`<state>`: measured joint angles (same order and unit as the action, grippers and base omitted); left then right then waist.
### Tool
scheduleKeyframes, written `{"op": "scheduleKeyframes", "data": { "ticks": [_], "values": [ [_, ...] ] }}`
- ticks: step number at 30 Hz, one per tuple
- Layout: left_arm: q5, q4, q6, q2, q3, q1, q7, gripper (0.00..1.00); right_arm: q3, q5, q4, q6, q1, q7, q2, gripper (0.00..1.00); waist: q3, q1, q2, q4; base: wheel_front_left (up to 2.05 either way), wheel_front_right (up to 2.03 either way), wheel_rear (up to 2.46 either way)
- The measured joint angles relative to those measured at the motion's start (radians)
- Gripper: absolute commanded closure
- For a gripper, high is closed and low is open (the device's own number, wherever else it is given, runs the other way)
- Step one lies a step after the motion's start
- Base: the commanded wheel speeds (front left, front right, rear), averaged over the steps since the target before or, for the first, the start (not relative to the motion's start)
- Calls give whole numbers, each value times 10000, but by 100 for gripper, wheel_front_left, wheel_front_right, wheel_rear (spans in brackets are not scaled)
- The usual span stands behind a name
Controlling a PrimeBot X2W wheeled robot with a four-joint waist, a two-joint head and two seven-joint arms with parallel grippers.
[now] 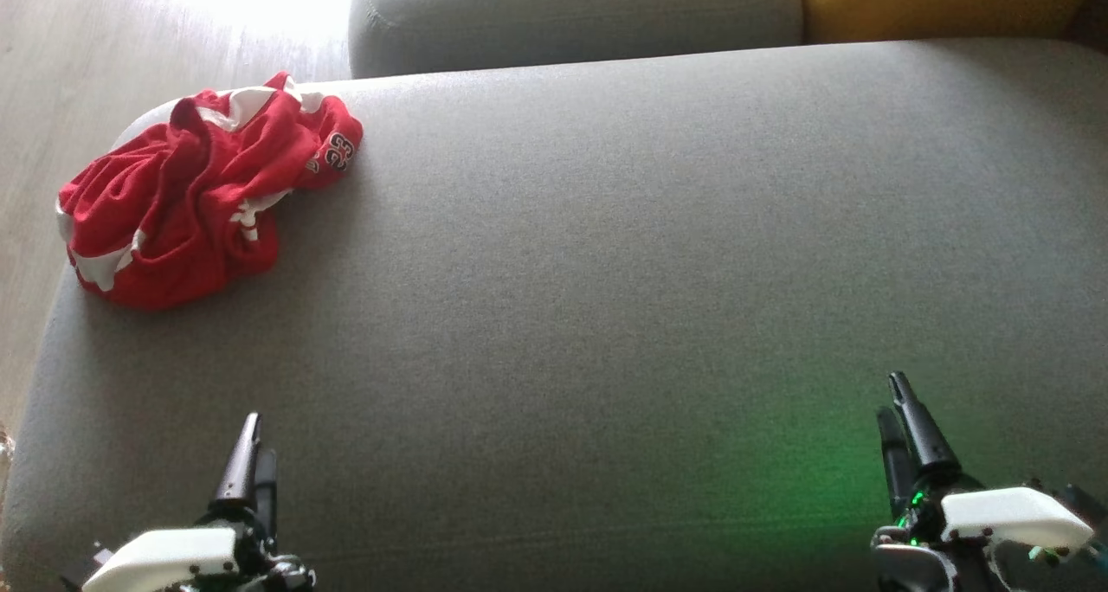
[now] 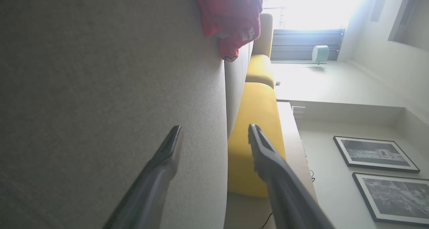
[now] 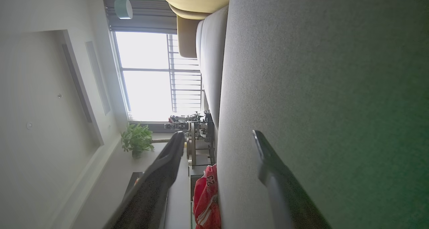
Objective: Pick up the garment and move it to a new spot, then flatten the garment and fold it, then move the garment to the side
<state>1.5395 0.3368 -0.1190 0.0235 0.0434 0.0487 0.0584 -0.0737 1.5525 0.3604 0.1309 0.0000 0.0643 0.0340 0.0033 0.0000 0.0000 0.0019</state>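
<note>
— Where does the job stand?

— At the very start, by my reading. Your garment (a red jersey with white trim) lies crumpled in a heap at the far left corner of the grey sofa cushion, close to its edge. Nothing about it looks flattened or folded, so you have the pick-up, the move, the flattening, the fold and the shift to the side all ahead of you.

— And the claws?

— Your left claw sits low at the near left and your right claw at the near right, both well apart from the garment. In each wrist view the fingers stand apart with nothing between them, so you hold nothing.

— Any bin or basket to mind?

— None that I can make out; the garment rests in nothing, straight on the cushion. The left claw is the nearer one, so I'd judge you reach with that first.
</note>
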Motion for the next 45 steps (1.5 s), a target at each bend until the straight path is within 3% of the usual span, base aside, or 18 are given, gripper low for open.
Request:
{"op": "scheduleKeyframes", "data": {
  "ticks": [12,45],
  "values": [
    [-1747,-428,21,4,-48,-3,-318,0,272,-1933,-194,0,-93,-311,0,0,-5,0,0,19,0,0,0],
    [-6709,-1609,784,36,-1043,-145,-1233,0,1379,-7133,-1308,0,-106,-1275,10,0,-8,0,0,118,0,0,0]
  ]
}}
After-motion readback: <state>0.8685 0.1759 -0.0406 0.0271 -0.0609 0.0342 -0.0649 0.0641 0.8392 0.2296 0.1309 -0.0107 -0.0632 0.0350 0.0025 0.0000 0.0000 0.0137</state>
